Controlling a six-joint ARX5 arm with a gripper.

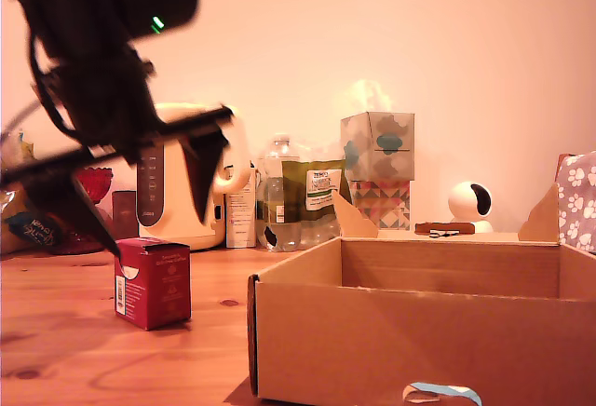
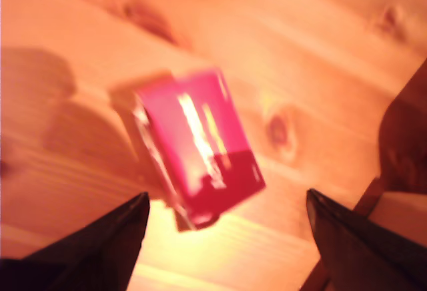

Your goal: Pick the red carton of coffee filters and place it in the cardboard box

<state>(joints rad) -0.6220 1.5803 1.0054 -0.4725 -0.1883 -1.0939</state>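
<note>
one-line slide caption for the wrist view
Open gripper hovers above the red carton standing on the wooden table.

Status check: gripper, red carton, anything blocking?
Gripper open, above carton. Red carton upright on table, ungrasped. Cardboard box open, path looks clear.

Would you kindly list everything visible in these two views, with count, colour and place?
Carton: one, dark red, on the table at the exterior view's left, standing free.
Box: one, brown cardboard, open, front right in the exterior view.
Table: one, wooden, under everything.
Kettle: one, cream, behind the carton.
Bottle: one, clear, at the back beside the kettle.
Green packet: one, in front of the bottle.
Tissue boxes: two, patterned, back centre.
White round gadget: one, back right.
Red glass: one, far left, partly hidden.
Arm: one, black, blurred, upper left.
Claw: one, black, open, above the carton, not touching it.
</note>
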